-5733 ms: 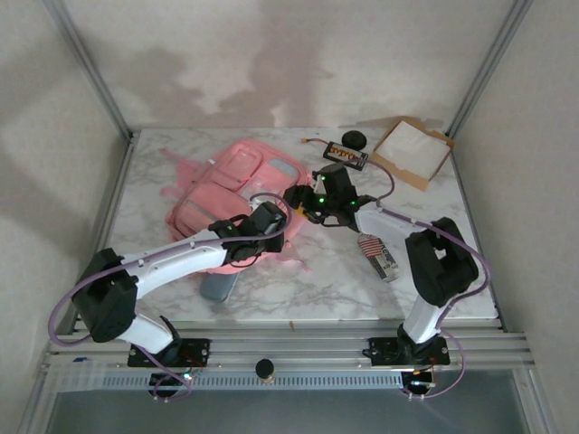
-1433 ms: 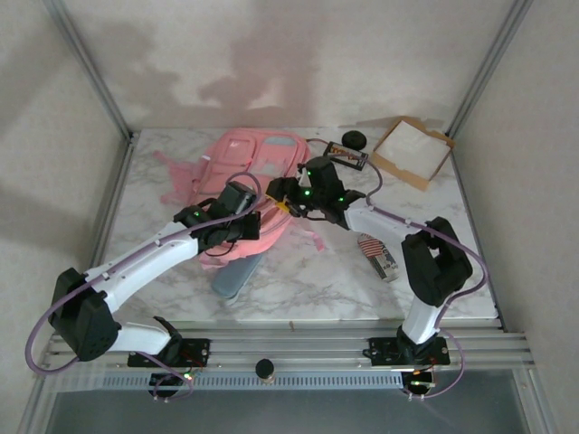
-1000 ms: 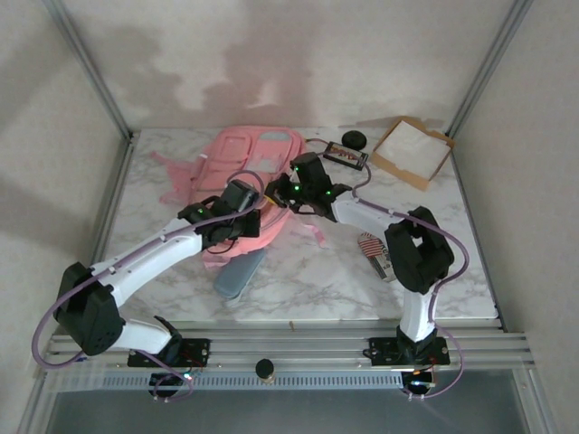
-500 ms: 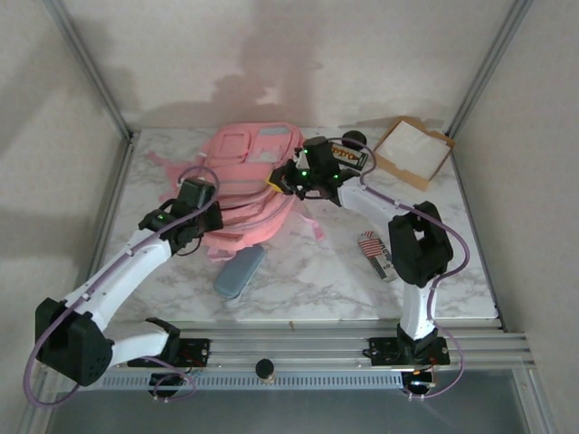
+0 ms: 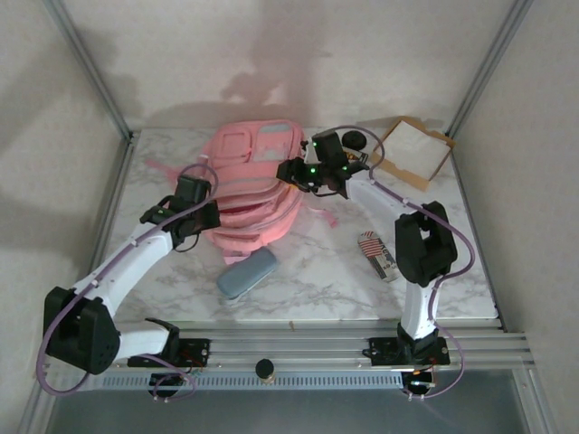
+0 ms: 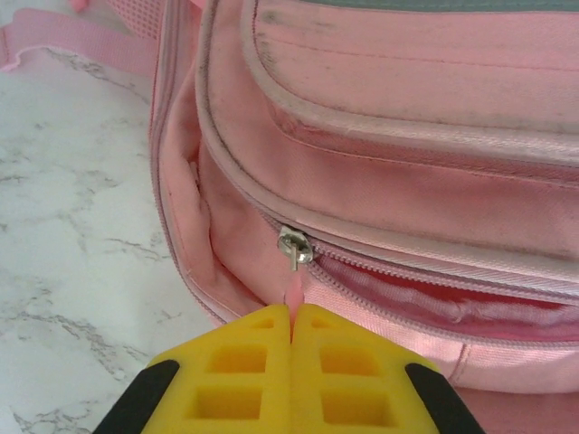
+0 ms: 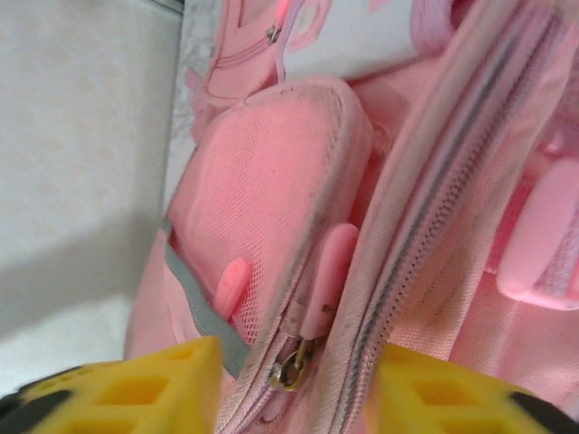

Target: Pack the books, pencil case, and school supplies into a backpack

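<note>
Dim, soft-shadowed overhead view (wrist close-ups brighter, slightly blurred).

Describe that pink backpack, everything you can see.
The backpack is soft pink fabric with pale grey panels, scuffed piping, a mesh pocket and zipped front pockets. It lies on the marble table, straps trailing. The left gripper pinches a zipper pull on a partly open pocket; the right gripper straddles a zipped seam, jaws apart.

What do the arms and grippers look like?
The left arm and right arm have white links, black joint housings, purple cables; green lights at the right wrist. The left gripper and right gripper have yellow fingers with square recessed pockets.
</note>
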